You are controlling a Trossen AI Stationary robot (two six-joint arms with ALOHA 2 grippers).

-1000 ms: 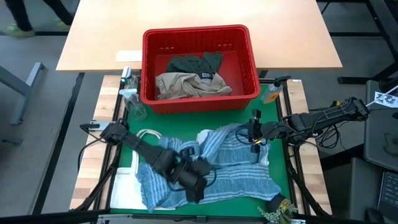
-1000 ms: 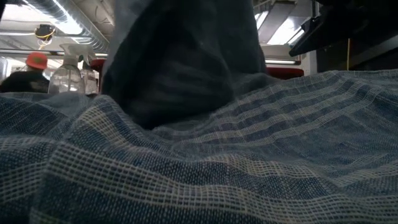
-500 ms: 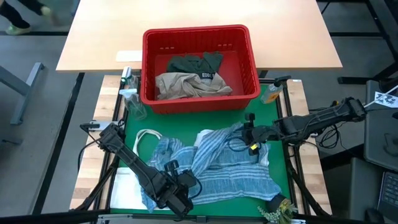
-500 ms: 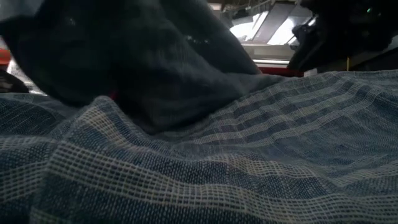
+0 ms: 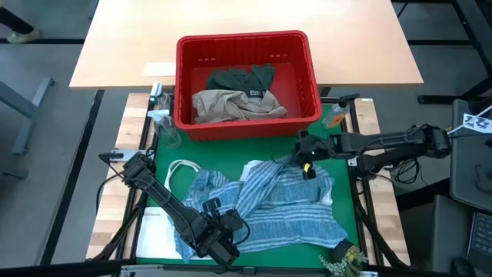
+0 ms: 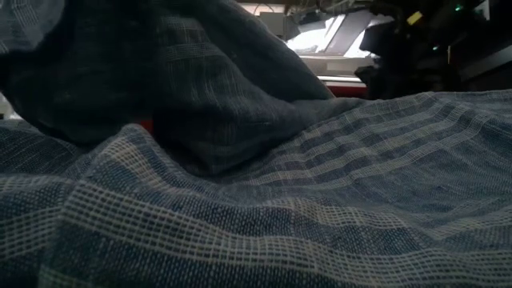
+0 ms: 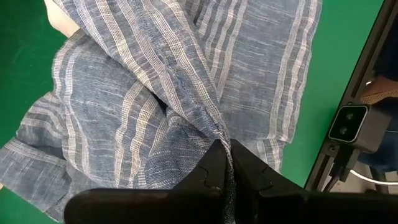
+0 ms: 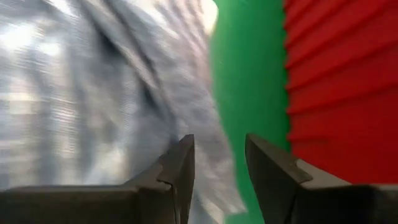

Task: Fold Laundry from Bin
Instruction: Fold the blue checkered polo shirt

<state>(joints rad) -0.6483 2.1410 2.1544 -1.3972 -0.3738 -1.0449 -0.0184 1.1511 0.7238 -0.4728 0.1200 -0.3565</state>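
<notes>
1. Nearest the front edge of the counter (image 5: 346,192), at about 7 o'clock on the green mat, the left gripper (image 5: 219,248) is clenched on a pinched ridge of the blue-and-white striped garment (image 5: 269,208); the left wrist view shows its two dark fingers (image 7: 208,169) closed tight with a fold of the cloth caught between them.

2. The striped garment lies rumpled and half spread across the middle of the mat, with a white cloth (image 5: 252,168) peeking out at its far edge and white tote handles (image 5: 178,166) showing at about 9 o'clock.

3. At about 2 o'clock, the right gripper (image 5: 307,154) hangs over the garment's far right corner, close to the bin's front wall; the right wrist view shows its fingers (image 8: 180,163) parted with nothing between them, released.

4. Farthest back, at 12 o'clock, the red bin (image 5: 246,46) holds a beige garment (image 5: 231,104) and a dark green garment (image 5: 242,77), both waiting.

5. Judged from this, the step in hand is flattening the striped piece for folding. The next move likely calls for the right gripper to drop onto the far corner and close there, so both arms can pull the cloth taut and smooth; a loose catch would bunch the fabric again.
</notes>
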